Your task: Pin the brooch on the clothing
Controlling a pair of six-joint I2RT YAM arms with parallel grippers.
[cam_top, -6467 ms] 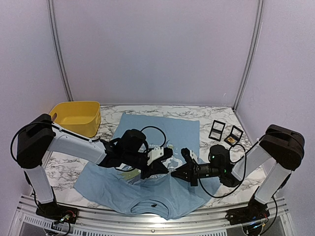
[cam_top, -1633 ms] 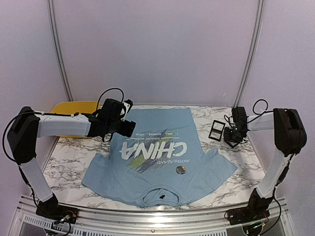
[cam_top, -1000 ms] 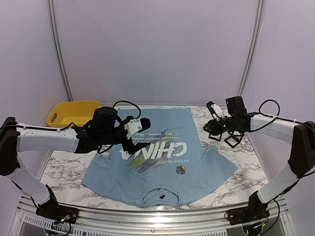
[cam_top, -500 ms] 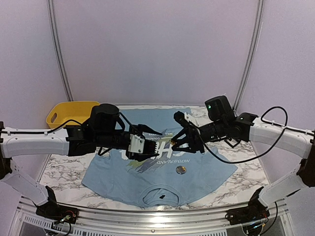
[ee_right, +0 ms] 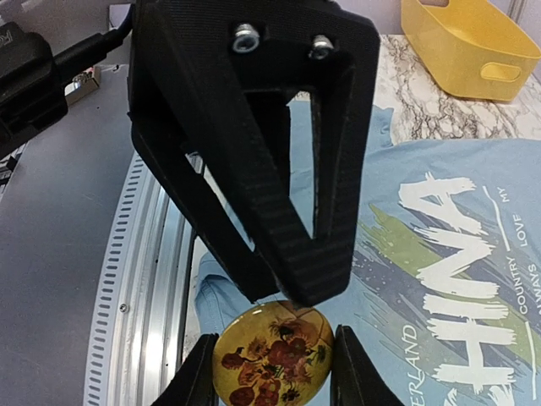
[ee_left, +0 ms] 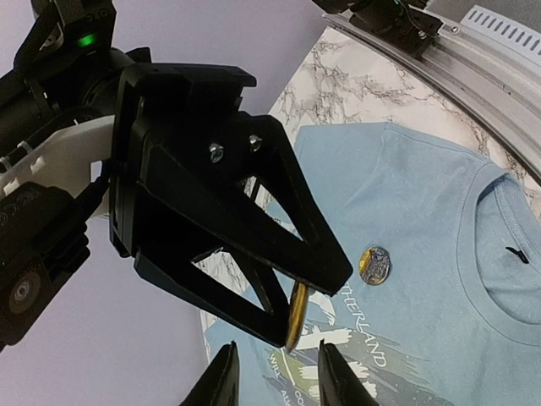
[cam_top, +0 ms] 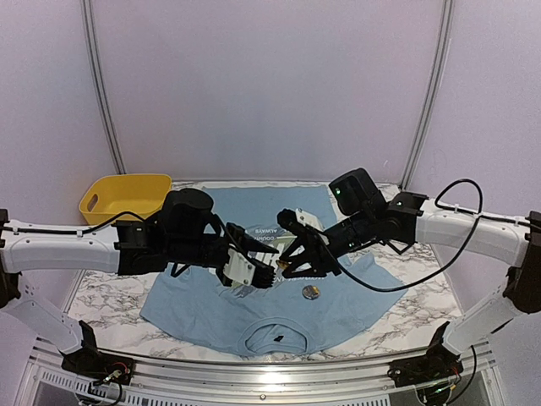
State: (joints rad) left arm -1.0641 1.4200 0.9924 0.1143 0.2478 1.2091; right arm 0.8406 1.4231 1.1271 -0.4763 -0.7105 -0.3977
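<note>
The right tool (ee_right: 272,374) clamps a round yellow flower-print brooch (ee_right: 272,353), face toward its wrist, above the flat light blue T-shirt (cam_top: 211,315), collar at the near end. The left tool (ee_left: 275,376), fingers apart, sits beside the brooch.

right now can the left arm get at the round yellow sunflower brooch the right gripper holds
Probably yes: the left gripper faces the round yellow sunflower brooch edge-on, nothing between, and the right gripper clamps only its rim.

brooch (ee_right: 272,353) — flower print — held in right jaws | left gripper (ee_right: 300,292) just left of it
</note>
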